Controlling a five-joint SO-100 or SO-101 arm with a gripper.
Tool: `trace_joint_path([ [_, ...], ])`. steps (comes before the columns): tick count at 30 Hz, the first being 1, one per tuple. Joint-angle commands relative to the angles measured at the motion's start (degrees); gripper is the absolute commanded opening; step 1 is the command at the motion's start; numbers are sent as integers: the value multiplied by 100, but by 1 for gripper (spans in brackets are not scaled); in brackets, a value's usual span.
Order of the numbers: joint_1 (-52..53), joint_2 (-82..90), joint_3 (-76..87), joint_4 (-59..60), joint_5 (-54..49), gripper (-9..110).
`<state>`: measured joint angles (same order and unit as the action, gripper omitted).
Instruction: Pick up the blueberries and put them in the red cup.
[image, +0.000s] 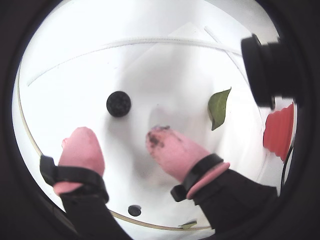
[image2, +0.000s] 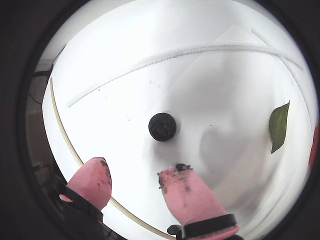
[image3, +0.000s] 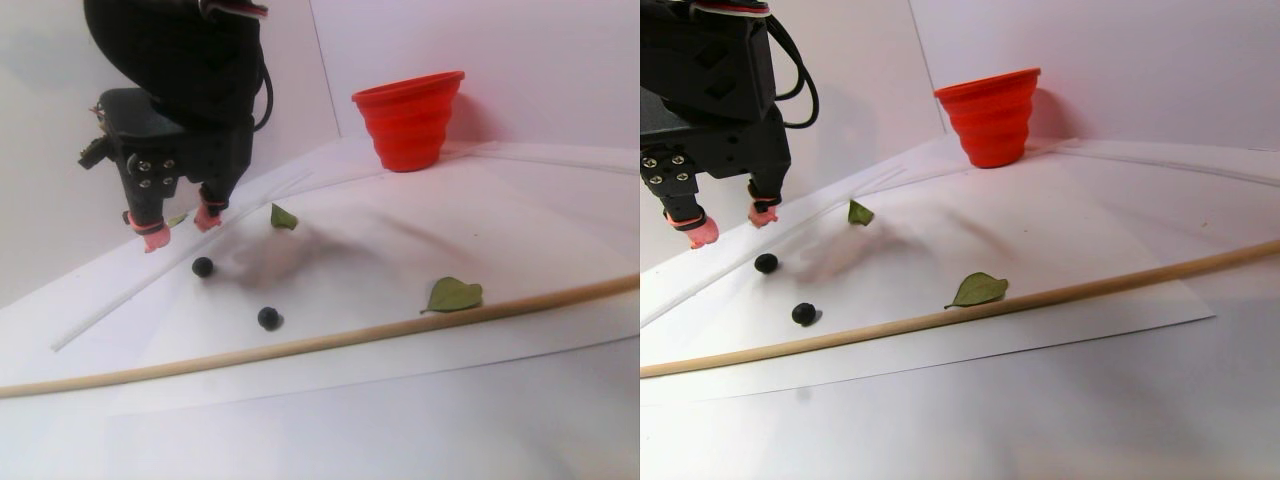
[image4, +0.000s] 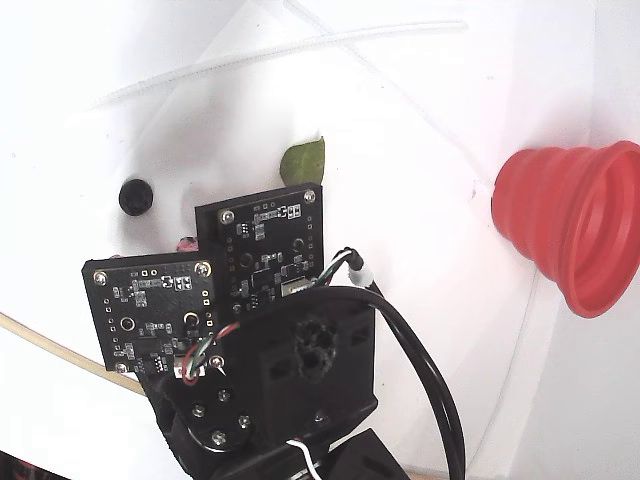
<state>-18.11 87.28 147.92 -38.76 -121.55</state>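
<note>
One blueberry lies on the white sheet just ahead of my gripper. The jaws are open, with nothing between the pink, dirt-smudged fingertips. In the stereo pair view the gripper hangs slightly above the sheet, up and left of that blueberry. A second blueberry lies nearer the wooden stick. The red cup stands upright at the far corner by the wall, and shows at the right edge of a wrist view. In the fixed view the fingers are hidden under the arm's camera boards.
A long thin wooden stick crosses the sheet in front of the blueberries. One green leaf lies close to the gripper, another leaf lies by the stick. White walls close in behind and to the left.
</note>
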Motion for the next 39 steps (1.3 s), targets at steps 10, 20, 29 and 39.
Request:
trace_joint_path([
  [10, 26, -659, -360, -562, -141, 19],
  [20, 105, -1274, -703, -817, -149, 20],
  [29, 105, -1617, -896, -958, -176, 20],
  [39, 62, -1942, -1037, -1107, -141, 20],
])
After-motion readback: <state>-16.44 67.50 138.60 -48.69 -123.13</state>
